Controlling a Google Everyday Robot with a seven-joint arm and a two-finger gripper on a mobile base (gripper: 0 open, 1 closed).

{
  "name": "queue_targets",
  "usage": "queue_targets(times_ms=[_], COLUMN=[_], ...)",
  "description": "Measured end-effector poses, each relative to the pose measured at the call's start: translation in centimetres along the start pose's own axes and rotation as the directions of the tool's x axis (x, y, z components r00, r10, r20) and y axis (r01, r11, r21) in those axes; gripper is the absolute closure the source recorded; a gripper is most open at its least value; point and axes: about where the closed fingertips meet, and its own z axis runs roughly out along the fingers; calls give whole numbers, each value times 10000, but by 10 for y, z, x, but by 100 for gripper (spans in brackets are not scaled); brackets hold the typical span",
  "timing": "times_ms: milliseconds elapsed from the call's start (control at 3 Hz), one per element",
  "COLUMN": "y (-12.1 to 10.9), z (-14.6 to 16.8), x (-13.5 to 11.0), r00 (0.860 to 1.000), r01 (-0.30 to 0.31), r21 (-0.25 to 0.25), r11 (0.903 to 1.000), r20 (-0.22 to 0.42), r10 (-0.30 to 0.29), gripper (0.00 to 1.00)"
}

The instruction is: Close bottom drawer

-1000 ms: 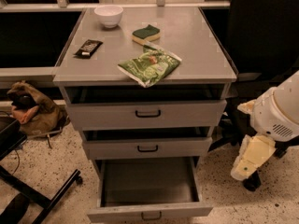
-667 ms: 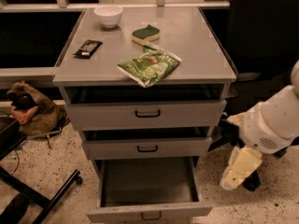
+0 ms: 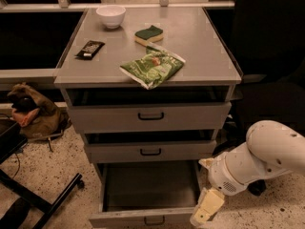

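Observation:
The bottom drawer (image 3: pixel 143 217) of the grey metal cabinet (image 3: pixel 147 66) is pulled far out, its empty inside showing and its small dark loop handle (image 3: pixel 154 221) at the lower frame edge. The middle drawer (image 3: pixel 150 151) and top drawer (image 3: pixel 150 116) stick out slightly. My white arm comes in from the right. My gripper (image 3: pixel 206 210), cream-coloured, hangs down just right of the bottom drawer's front right corner.
On the cabinet top lie a white bowl (image 3: pixel 111 15), a green sponge (image 3: pixel 149 34), a dark snack bar (image 3: pixel 90 48) and a green chip bag (image 3: pixel 153 68). A brown bag (image 3: pixel 33 112) lies on the floor at left. A dark chair base (image 3: pixel 33 199) stands lower left.
My arm and gripper have moved left and down, from beside the cabinet's right side to the bottom drawer's front right corner. The drawers have not moved.

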Motion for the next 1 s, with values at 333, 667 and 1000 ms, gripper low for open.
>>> queue_targets(times_ms=[333, 667, 1000], y=[0, -2, -5], z=[0, 37, 110], x=[0, 11, 33], r00=[10000, 9985, 9915], r01=[0, -298, -720], r21=[-1, -440, -1199], r11=[10000, 9986, 9902], r20=[0, 450, 991], r10=[0, 317, 841], gripper=[0, 0, 0])
